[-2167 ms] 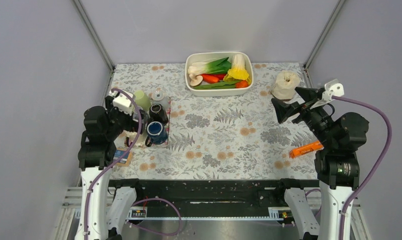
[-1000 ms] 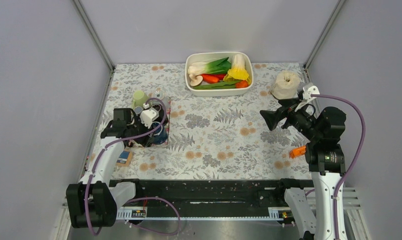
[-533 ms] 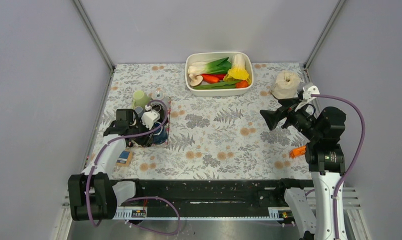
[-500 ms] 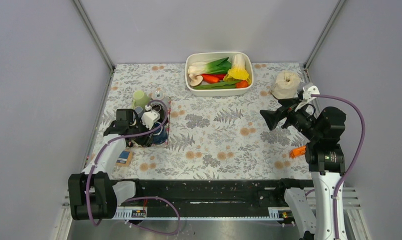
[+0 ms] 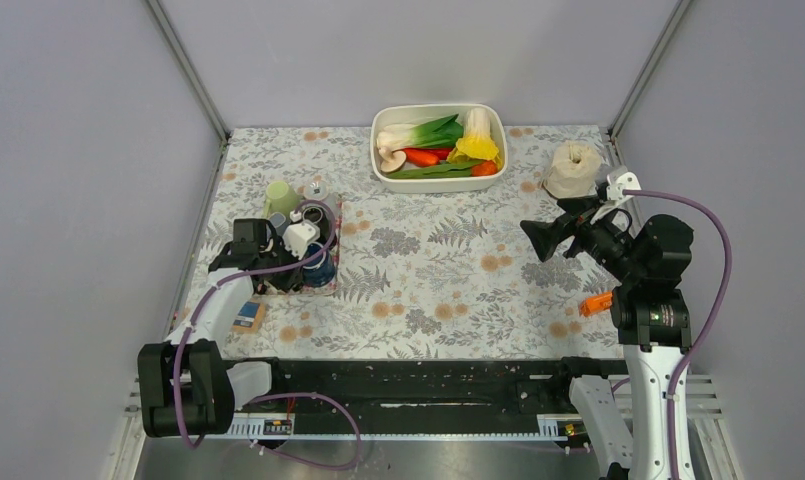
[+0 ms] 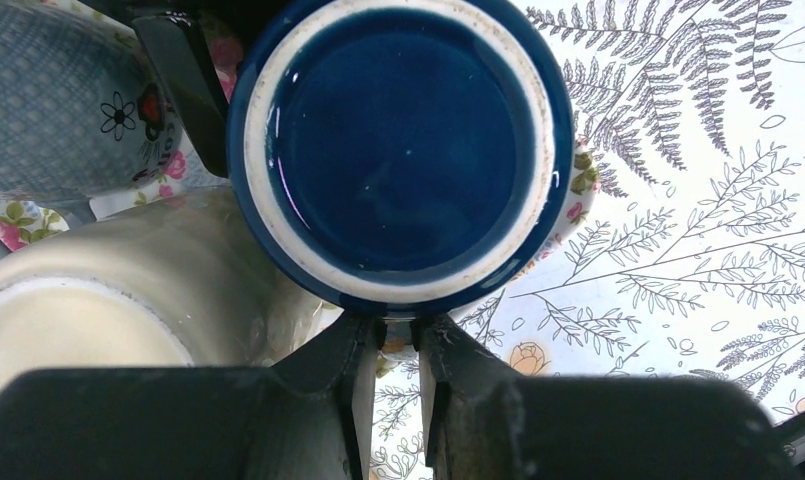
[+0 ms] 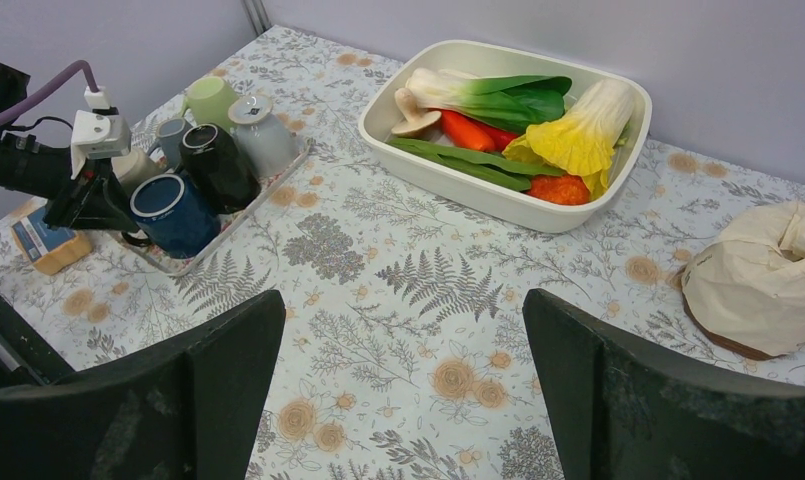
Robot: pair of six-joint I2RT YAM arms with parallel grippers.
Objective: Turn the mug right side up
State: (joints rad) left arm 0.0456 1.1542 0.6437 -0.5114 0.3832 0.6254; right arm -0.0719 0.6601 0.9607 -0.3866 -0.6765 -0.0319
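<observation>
The left gripper (image 6: 386, 338) sits low, its fingers pinched nearly together on the mug (image 6: 398, 150). The right gripper (image 7: 403, 305) hangs raised and spread wide, well right of the mug.

Approach to the mug (image 6: 398, 150) from the cup side is obstructed: a cream cup (image 6: 108, 300) stands just beside it, with a patterned cup (image 6: 58, 100) close by. The opposite side faces open counter (image 5: 448, 280), unobstructed up to the vegetable bin (image 5: 440, 184).
</observation>
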